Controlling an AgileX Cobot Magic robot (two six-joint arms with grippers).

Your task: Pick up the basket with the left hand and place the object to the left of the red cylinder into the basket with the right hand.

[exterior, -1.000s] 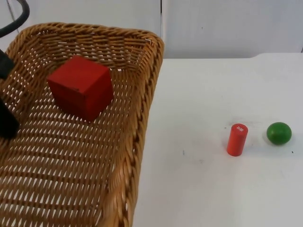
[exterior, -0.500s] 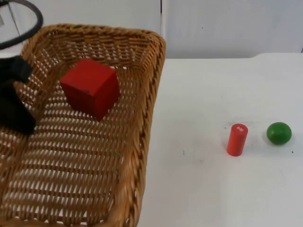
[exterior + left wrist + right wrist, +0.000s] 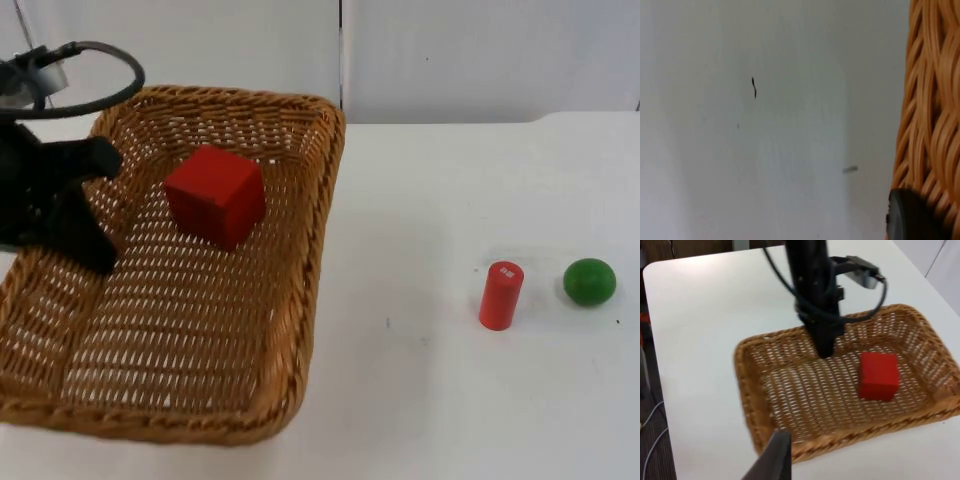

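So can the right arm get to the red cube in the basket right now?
Probably yes. The red cube lies uncovered in the basket, open from above; the left gripper grips the opposite rim. The right gripper hangs beyond the basket.

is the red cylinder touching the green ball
Apart. The top view shows a strip of bare white table between the red cylinder and the green ball.

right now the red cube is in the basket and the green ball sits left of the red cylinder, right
Not quite. The green ball sits right of the red cylinder, not left, as the top view shows. The red cube is indeed in the basket, whose rim the left gripper holds.
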